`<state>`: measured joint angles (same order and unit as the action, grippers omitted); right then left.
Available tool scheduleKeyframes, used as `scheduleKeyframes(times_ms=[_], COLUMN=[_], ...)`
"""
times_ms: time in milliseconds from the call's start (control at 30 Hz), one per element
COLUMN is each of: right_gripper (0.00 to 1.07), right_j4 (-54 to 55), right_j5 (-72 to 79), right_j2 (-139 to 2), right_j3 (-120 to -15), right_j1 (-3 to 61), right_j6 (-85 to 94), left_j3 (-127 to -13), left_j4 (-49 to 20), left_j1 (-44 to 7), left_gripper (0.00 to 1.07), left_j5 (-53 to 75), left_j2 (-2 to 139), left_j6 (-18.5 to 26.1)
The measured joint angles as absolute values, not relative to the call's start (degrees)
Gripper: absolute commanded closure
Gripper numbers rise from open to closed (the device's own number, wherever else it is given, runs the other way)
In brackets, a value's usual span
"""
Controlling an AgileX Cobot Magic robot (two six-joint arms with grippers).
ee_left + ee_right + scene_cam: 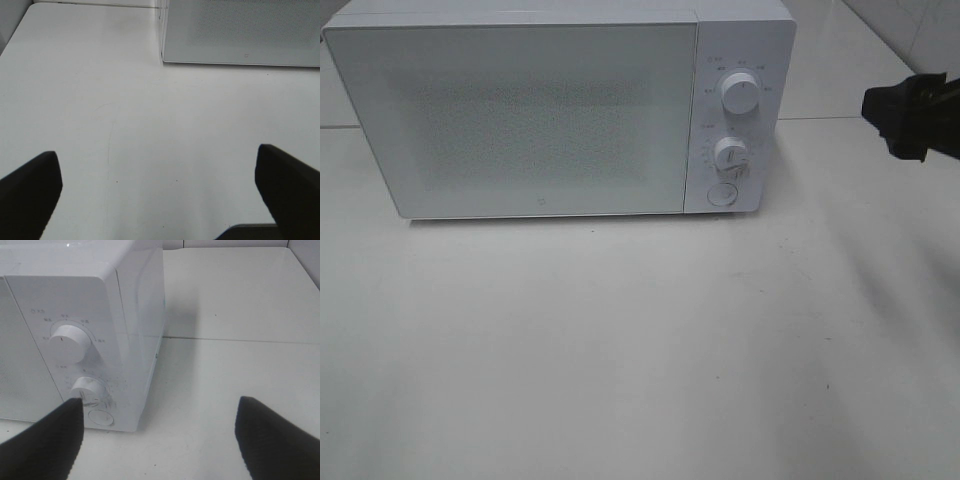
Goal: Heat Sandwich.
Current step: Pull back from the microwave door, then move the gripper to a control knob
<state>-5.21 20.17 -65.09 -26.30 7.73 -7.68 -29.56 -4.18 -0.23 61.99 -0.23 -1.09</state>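
**Right gripper open beside the dials; no sandwich in sight**

Right gripper (pixel 160 409) hung with its fingers spread wide and nothing between them, at the upper right edge of the high view. It was off to the right of the microwave (pixel 520 110) and clear of it. In its own wrist view one fingertip lined up with the lower dial (pixel 89 391), though we could not tell whether it touched. The left gripper (pixel 156 152) was spread as wide and just as empty, hovering over bare table (pixel 620 350). It did not show in the high view at all, and its camera looked toward the microwave's door corner.

We could not find the sandwich in any view. The door (pixel 510 115) was shut and its dotted panel gave nothing away, so the sandwich may have been inside or out of frame. Which way it lay, and its long axis, we could not say.

We judged the right arm the nearer one to the control strip, which ran down the microwave's right side in the upper middle of the frame. It carried the upper dial (pixel 741 93), the lower dial below it and the round button (pixel 722 193) at the bottom. The microwave's long side ran left to right across the frame.

The table was white, smooth and slightly glossy, with open room below and to the right of the microwave. A tiled wall showed at the top right.
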Motion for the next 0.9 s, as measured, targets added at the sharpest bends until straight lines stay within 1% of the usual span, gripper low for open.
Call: scheduleKeyframes(times_ms=[100,133,167,233,267,300,400,433,500,567,633,700,733,767,900], right_gripper=[0.32,0.32,0.32,0.32,0.32,0.32,0.32,0.32,0.32,0.32,0.32,0.32,0.32,0.32,0.32], right_j4=[2.35,2.35,5.90,9.57,13.75,13.75,19.25,22.57,23.78,28.30,30.14,33.75,36.90,36.90,44.06], right_j5=[25.10,25.10,27.16,29.16,31.34,31.34,34.89,37.47,38.67,43.77,45.15,48.41,51.17,51.17,57.75], right_j2=[-67.61,-67.61,-68.53,-69.39,-70.47,-70.47,-72.36,-73.85,-74.54,-76.95,-77.92,-79.98,-81.93,-81.93,-86.86], right_j3=[-23.26,-23.26,-21.89,-21.03,-20.45,-20.45,-20.05,-20.00,-20.00,-20.00,-20.00,-20.00,-20.00,-20.00,-19.94], right_j1=[8.54,8.54,10.26,12.55,15.47,15.47,19.54,22.17,23.15,26.93,27.96,30.71,33.06,33.06,38.85], right_j6=[-1.89,-1.89,1.38,4.76,8.37,8.37,12.78,15.13,15.58,17.13,17.82,19.14,20.17,20.17,21.31], left_j3=[-29.56,-29.56,-29.56,-29.56,-29.56,-29.56,-29.56,-29.56,-29.56,-29.56,-29.56,-29.56,-29.56,-29.56,-29.56], left_j4=[-4.18,-4.18,-4.18,-4.18,-4.18,-4.18,-4.18,-4.18,-4.18,-4.18,-4.18,-4.18,-4.18,-4.18,-4.18], left_j1=[-0.23,-0.23,-0.23,-0.23,-0.23,-0.23,-0.23,-0.23,-0.23,-0.23,-0.23,-0.23,-0.23,-0.23,-0.23], left_gripper=[0.09,0.09,0.09,0.09,0.09,0.09,0.09,0.09,0.09,0.09,0.09,0.09,0.09,0.09,0.09], left_j5=[61.99,61.99,61.99,61.99,61.99,61.99,61.99,61.99,61.99,61.99,61.99,61.99,61.99,61.99,61.99], left_j2=[-0.23,-0.23,-0.23,-0.23,-0.23,-0.23,-0.23,-0.23,-0.23,-0.23,-0.23,-0.23,-0.23,-0.23,-0.23], left_j6=[-1.09,-1.09,-1.09,-1.09,-1.09,-1.09,-1.09,-1.09,-1.09,-1.09,-1.09,-1.09,-1.09,-1.09,-1.09])
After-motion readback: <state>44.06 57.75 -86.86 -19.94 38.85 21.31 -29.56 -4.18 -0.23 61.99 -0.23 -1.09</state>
